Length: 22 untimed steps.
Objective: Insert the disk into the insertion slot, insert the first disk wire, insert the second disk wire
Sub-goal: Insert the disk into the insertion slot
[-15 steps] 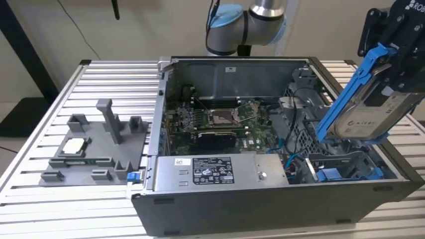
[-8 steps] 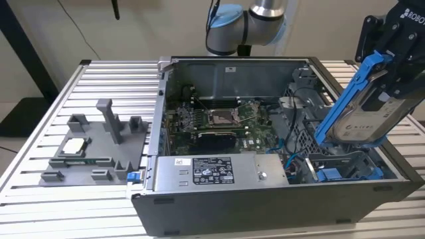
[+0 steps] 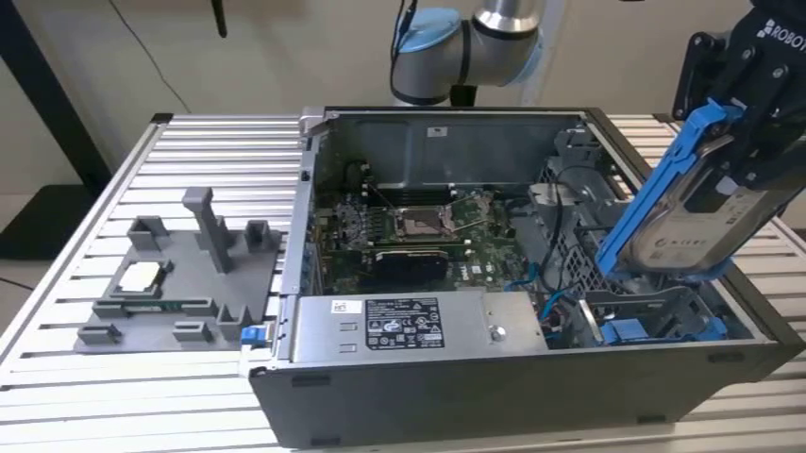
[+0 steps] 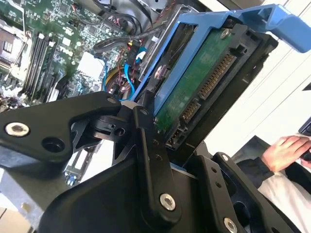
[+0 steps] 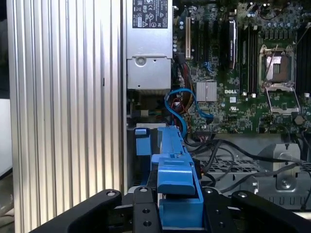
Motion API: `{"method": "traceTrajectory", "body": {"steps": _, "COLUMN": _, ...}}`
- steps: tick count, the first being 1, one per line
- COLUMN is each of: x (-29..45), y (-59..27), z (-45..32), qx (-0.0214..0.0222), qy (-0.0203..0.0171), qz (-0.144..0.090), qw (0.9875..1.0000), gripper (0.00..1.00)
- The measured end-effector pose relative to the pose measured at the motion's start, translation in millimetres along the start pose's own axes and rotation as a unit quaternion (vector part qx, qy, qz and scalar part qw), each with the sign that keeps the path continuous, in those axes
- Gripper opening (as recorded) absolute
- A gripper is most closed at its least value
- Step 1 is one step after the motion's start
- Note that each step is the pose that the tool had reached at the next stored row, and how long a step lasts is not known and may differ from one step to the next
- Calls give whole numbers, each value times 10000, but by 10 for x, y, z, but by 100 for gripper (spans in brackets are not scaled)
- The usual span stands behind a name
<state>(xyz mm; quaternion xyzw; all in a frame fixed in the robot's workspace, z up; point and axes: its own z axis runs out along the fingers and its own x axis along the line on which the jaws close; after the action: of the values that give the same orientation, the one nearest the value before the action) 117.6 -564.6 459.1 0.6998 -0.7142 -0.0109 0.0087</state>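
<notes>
Disk is silver metal in smooth blue plastic; gripper is matt black; table is ribbed bare metal.

There was one disk in a blue frame. The table carried one open computer case and one grey fixture. The case held one motherboard, one power-supply box and one other blue drive carrier. One person's hand showed.
</notes>
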Motion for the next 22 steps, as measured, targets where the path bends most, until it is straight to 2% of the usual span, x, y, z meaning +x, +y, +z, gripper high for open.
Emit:
{"method": "traceTrajectory", "body": {"steps": 7, "x": 0, "y": -1, "z": 12, "qx": 8, "qy": -2, "qz": 0, "qw": 10000, "gripper": 33}}
{"method": "traceTrajectory", "body": {"steps": 14, "x": 0, "y": -2, "z": 44, "qx": 58, "qy": -3, "qz": -1, "qw": 10000, "gripper": 33}}
{"method": "traceTrajectory", "body": {"steps": 22, "x": 0, "y": -2, "z": 82, "qx": 69, "qy": -3, "qz": -1, "qw": 10000, "gripper": 33}}
